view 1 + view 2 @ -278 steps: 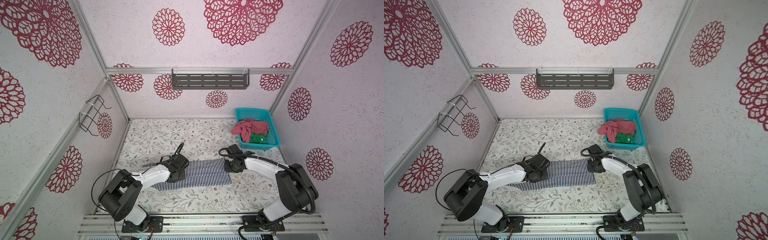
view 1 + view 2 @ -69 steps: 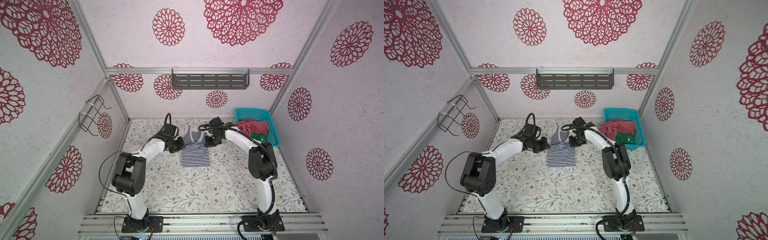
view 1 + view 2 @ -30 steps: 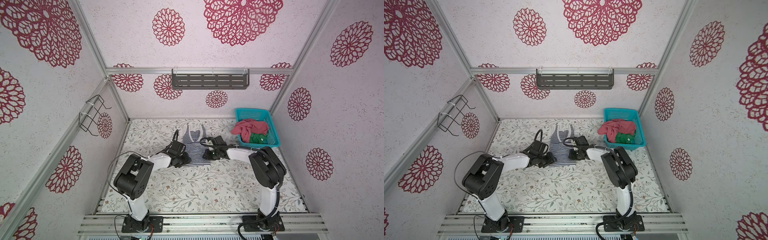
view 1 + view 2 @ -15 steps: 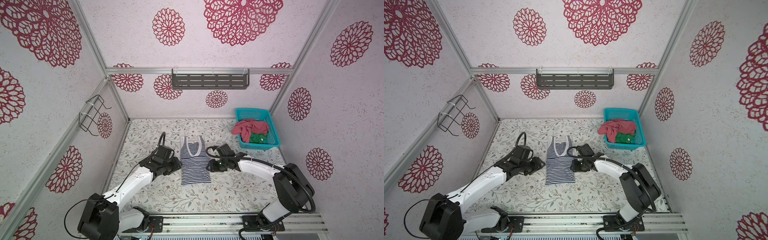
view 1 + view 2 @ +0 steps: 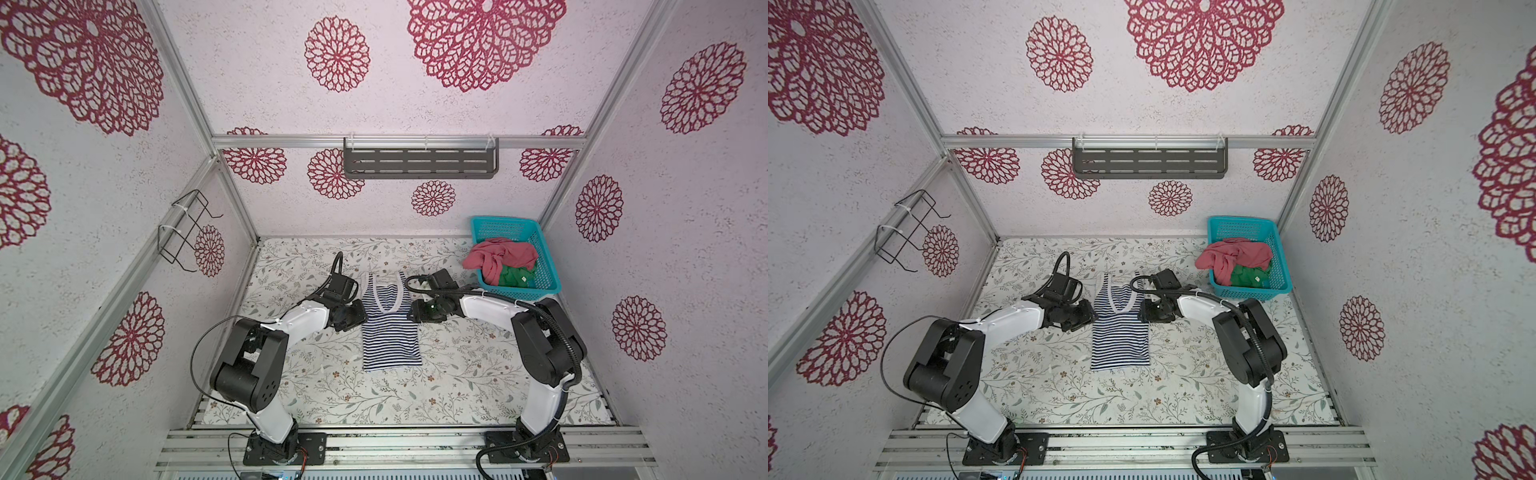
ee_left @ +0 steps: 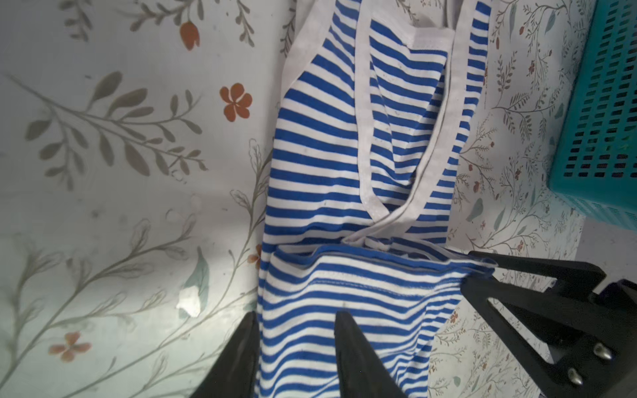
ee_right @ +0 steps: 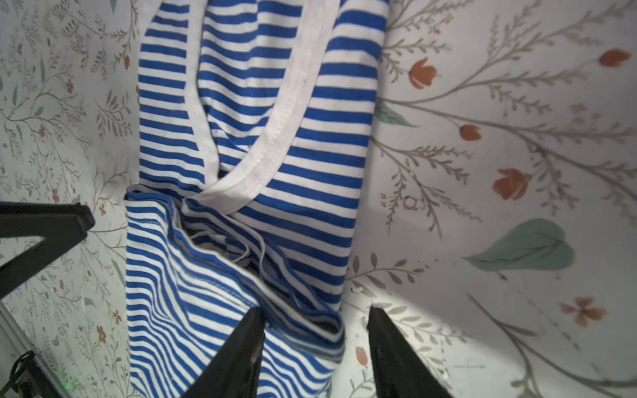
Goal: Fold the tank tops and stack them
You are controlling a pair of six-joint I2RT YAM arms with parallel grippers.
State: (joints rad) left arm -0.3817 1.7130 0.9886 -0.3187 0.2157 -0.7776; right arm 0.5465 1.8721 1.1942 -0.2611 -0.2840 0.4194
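Observation:
The striped tank top (image 5: 388, 340) (image 5: 1119, 340) lies mid-table with its straps toward the back wall. Its hem is folded up to the base of the neckline (image 6: 375, 220) (image 7: 248, 179). My left gripper (image 5: 359, 318) (image 6: 294, 320) is at the top's left edge, open, with the folded layer lying between its fingers. On the other edge my right gripper (image 5: 411, 311) (image 7: 315, 313) is open over the hem corner. The red-pink top (image 5: 503, 255) (image 5: 1233, 253) and the green top (image 5: 515, 276) (image 5: 1248, 276) lie bunched in the basket.
The teal mesh basket (image 5: 505, 222) (image 5: 1241, 222) (image 6: 603, 120) stands at the back right corner, close behind my right arm. A dark slotted shelf (image 5: 419, 162) hangs on the back wall and a wire rack (image 5: 187, 232) on the left wall. The table is covered with a floral cloth (image 5: 457, 374).
The striped top has shifted toward the front of the table and now lies flat. Both grippers are at its sides, and the right jaws have spread wider.

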